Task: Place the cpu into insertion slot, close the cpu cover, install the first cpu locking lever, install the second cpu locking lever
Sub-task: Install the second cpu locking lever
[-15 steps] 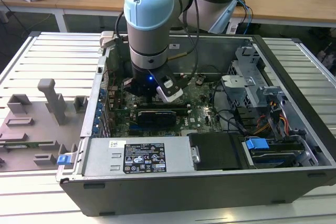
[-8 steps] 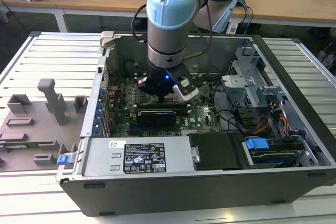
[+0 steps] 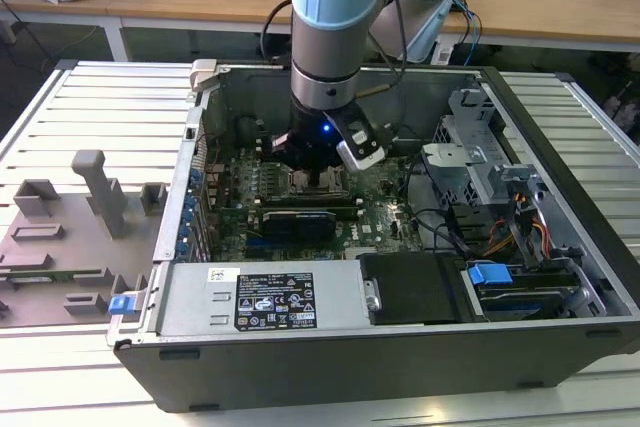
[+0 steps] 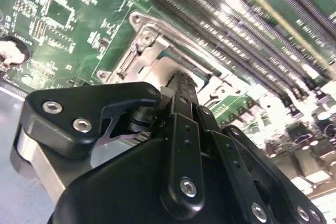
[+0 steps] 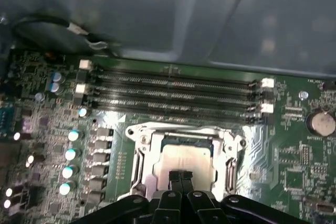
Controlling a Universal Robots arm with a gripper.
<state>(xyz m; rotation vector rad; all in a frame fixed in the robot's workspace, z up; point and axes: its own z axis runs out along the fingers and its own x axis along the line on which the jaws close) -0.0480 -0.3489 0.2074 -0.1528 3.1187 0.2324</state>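
One gripper (image 5: 181, 178) pinched narrow, tips on the one silver cpu (image 5: 184, 162), cpu inside its cpu cover (image 5: 137, 157), four memory slots (image 5: 173, 95) just beside

The cpu (image 5: 181, 162), a small flat square w/ a dull silver top, is seen lying flat in its slot. The cpu cover (image 5: 184, 132), a shiny metal frame w/ a square window, is laid down around it.
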